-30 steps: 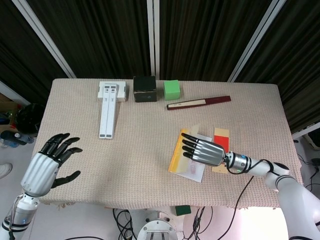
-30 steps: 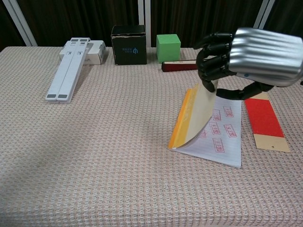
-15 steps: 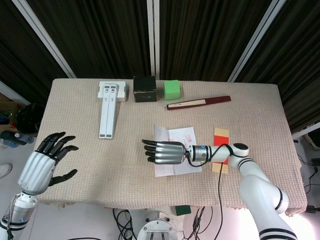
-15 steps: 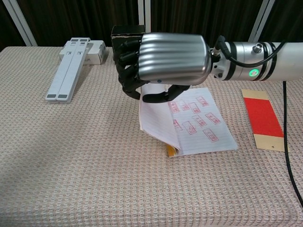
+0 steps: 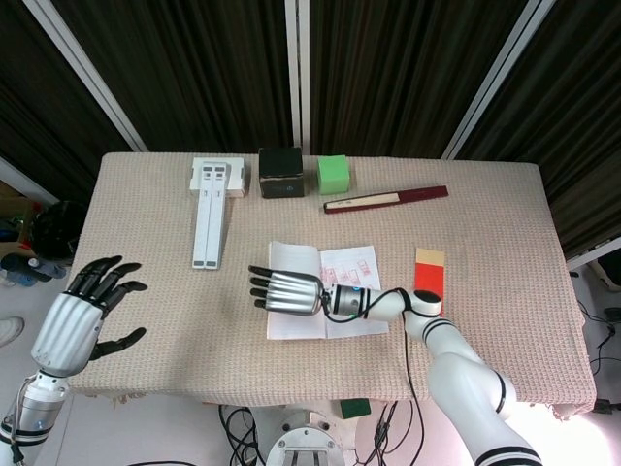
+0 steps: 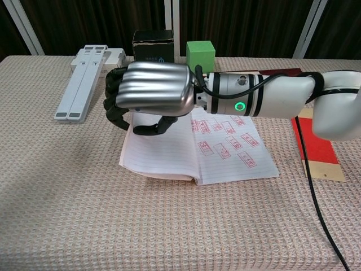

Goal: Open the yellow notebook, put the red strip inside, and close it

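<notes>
fingers of the right hand [image 6: 149, 93] curl downward over the left page of the yellow notebook [image 6: 197, 149], which lies open and nearly flat on the counter [image 6: 67, 186]. whether those fingers are pinching the page edge or only pressing on it cannot be told; the left page's outer edge sits slightly raised off the cloth. the right page carries red stamped marks. the red strip [image 5: 429, 282] lies on the counter just beside the notebook's right edge, partly under the right forearm, not yet inside. the left hand [image 5: 80, 318] hangs off the counter's near left corner, fingers spread, holding nothing. further back stand a white folding stand [image 5: 211, 219], a black box [image 5: 279, 172], a green cube [image 5: 333, 174] and a dark red flat bar [image 5: 386, 200].

judgement: opening looks done. the risk is that the left page springs back once the right hand lifts, since it is not lying fully flat, and the book may half close before the strip goes in. the right forearm crossing the strip could also drag it as the arm withdraws.
</notes>
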Action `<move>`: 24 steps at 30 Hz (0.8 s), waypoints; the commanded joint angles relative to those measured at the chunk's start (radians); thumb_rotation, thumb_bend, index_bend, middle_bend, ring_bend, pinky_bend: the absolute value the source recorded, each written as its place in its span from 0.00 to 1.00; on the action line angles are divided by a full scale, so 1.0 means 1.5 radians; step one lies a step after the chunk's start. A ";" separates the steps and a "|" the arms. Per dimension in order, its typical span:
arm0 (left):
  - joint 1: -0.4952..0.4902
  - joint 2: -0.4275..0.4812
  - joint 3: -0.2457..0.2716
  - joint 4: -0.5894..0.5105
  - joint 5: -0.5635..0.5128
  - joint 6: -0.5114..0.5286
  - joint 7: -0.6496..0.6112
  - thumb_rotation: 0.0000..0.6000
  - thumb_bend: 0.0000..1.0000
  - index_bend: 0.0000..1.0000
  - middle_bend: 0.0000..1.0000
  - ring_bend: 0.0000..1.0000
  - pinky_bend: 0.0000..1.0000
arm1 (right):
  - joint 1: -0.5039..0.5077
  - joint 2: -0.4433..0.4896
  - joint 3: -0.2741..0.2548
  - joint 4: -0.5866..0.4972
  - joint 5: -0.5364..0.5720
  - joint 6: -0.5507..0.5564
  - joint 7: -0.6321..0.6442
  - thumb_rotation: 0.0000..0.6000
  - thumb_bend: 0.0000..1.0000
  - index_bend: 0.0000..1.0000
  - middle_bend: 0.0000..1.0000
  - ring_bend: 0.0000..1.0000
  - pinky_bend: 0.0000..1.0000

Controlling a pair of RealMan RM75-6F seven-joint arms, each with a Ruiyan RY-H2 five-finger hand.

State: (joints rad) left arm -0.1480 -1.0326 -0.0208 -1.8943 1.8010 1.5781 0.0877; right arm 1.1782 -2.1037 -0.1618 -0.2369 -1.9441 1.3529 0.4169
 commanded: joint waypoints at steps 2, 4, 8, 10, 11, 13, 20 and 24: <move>0.000 -0.002 0.000 0.001 0.002 0.001 0.001 1.00 0.03 0.36 0.22 0.13 0.18 | 0.015 -0.019 0.017 -0.045 0.036 -0.080 -0.037 1.00 0.29 0.27 0.24 0.13 0.06; 0.001 -0.003 0.001 0.002 0.004 0.003 0.000 1.00 0.03 0.36 0.22 0.13 0.18 | 0.013 -0.014 0.031 -0.074 0.055 -0.107 -0.061 1.00 0.22 0.12 0.17 0.06 0.01; 0.005 -0.003 0.004 0.005 0.007 0.008 -0.001 1.00 0.03 0.36 0.22 0.13 0.18 | -0.001 0.035 0.064 -0.173 0.097 -0.137 -0.140 1.00 0.15 0.00 0.03 0.00 0.00; 0.005 -0.003 0.004 0.005 0.010 0.010 -0.001 1.00 0.03 0.36 0.22 0.13 0.18 | -0.014 0.071 0.076 -0.229 0.112 -0.129 -0.168 1.00 0.15 0.00 0.02 0.00 0.00; 0.006 -0.003 0.004 0.005 0.011 0.012 0.000 1.00 0.03 0.36 0.22 0.13 0.18 | -0.025 0.099 0.081 -0.268 0.119 -0.121 -0.186 1.00 0.15 0.00 0.02 0.00 0.00; 0.007 -0.004 0.004 0.006 0.014 0.015 0.000 1.00 0.03 0.36 0.22 0.13 0.18 | -0.047 0.146 0.087 -0.331 0.130 -0.102 -0.213 1.00 0.15 0.00 0.04 0.00 0.00; 0.003 -0.006 0.003 0.008 0.018 0.012 -0.001 1.00 0.03 0.36 0.22 0.13 0.18 | -0.167 0.367 0.059 -0.551 0.135 0.009 -0.285 1.00 0.15 0.06 0.17 0.01 0.00; -0.004 -0.011 0.000 0.009 0.018 0.003 -0.002 1.00 0.03 0.36 0.22 0.13 0.18 | -0.242 0.463 0.014 -0.600 0.122 0.069 -0.264 1.00 0.15 0.23 0.24 0.05 0.04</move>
State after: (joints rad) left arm -0.1524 -1.0473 -0.0204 -1.8815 1.8277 1.5846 0.0841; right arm 0.9154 -1.5222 -0.0883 -1.0522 -1.7551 1.3686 0.0320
